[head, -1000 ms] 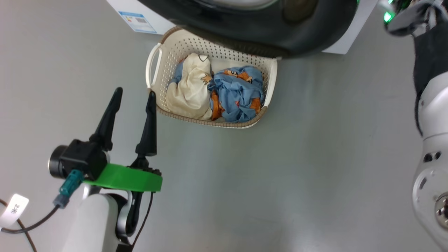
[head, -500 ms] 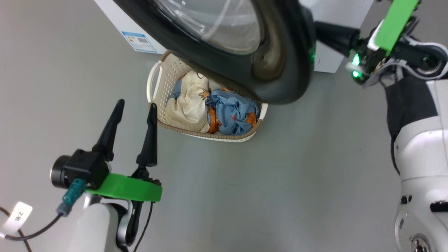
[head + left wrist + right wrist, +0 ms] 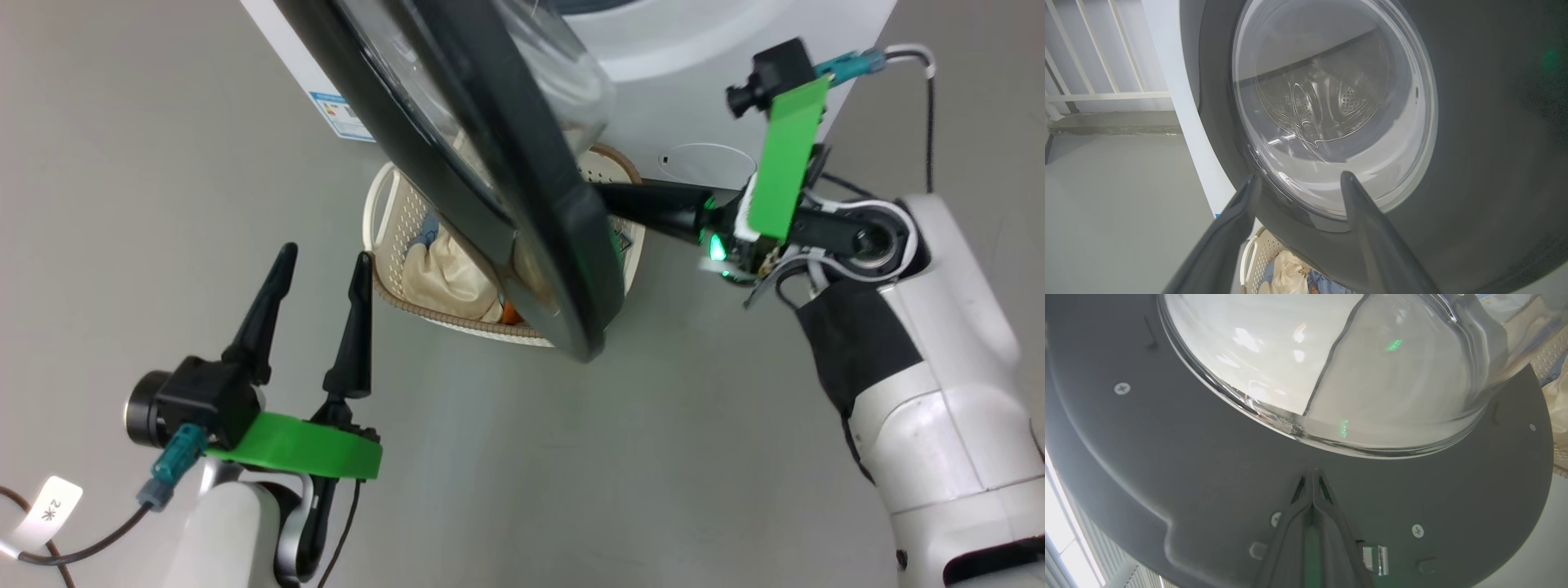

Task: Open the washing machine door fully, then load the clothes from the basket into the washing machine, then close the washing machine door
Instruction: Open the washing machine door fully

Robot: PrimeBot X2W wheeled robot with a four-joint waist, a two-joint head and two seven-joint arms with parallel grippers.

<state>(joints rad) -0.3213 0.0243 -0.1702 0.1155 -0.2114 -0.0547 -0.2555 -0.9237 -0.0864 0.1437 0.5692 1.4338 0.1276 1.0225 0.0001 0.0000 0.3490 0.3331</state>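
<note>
In the head view the grey floor (image 3: 653,457) is plain. The glossy black washing machine door (image 3: 522,188) stands swung partly out above the basket (image 3: 457,317), and the left pincer (image 3: 324,250) is spread wide and empty. The left wrist view shows a white railing (image 3: 1106,96). In the right wrist view the right pincer (image 3: 1312,473) is closed tight at the door's inner face.

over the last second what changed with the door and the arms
The washing machine door swung further open, with the shut right gripper against its inner side. The head camera shifted too. The left gripper stayed open and idle; the clothes stayed in the basket.
</note>
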